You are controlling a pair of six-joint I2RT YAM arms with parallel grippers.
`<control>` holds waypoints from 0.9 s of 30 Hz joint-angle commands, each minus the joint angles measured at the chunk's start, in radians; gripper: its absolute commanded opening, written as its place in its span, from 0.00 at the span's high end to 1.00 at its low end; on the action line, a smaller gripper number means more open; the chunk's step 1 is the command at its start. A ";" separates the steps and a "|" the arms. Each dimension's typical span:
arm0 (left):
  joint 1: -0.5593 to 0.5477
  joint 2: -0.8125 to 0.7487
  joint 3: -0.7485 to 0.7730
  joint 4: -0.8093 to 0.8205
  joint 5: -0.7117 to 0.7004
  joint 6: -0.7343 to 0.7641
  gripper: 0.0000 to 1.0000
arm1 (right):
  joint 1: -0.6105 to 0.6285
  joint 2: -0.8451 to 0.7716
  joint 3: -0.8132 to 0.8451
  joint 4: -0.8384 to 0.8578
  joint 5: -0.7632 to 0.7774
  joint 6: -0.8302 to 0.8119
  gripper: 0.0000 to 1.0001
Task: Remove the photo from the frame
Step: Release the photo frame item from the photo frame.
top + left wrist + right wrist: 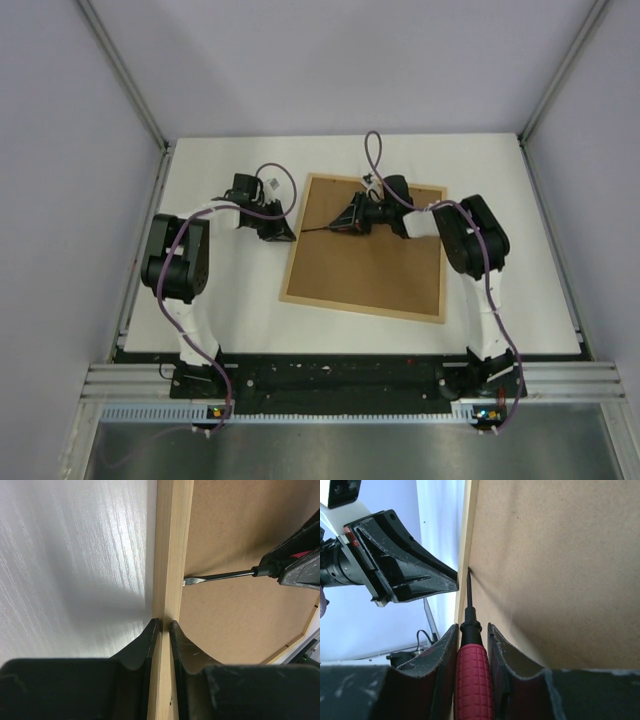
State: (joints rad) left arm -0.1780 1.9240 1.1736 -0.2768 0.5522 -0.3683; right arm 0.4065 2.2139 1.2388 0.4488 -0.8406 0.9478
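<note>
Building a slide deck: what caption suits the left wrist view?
Left pincer at the frame rim, a screwdriver tip meeting its inner edge over the brown backing board.

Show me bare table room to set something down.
Bare table: far strip between frame and back wall; near-left patch between left arm and frame; right margin past the right arm. Crowded: the frame's left rim, near the left end effector and the right end effector holding a screwdriver.

text: none legible; labels: none legible; brands, numbers, signs: none legible
</note>
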 commanded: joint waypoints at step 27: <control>-0.066 -0.022 -0.011 0.060 0.045 -0.032 0.87 | 0.325 -0.025 0.569 -0.665 0.307 -0.210 1.00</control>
State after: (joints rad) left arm -0.1776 1.9114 1.1755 -0.2859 0.5083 -0.3687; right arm 0.5766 2.1437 1.6627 -0.2501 -0.4274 0.7044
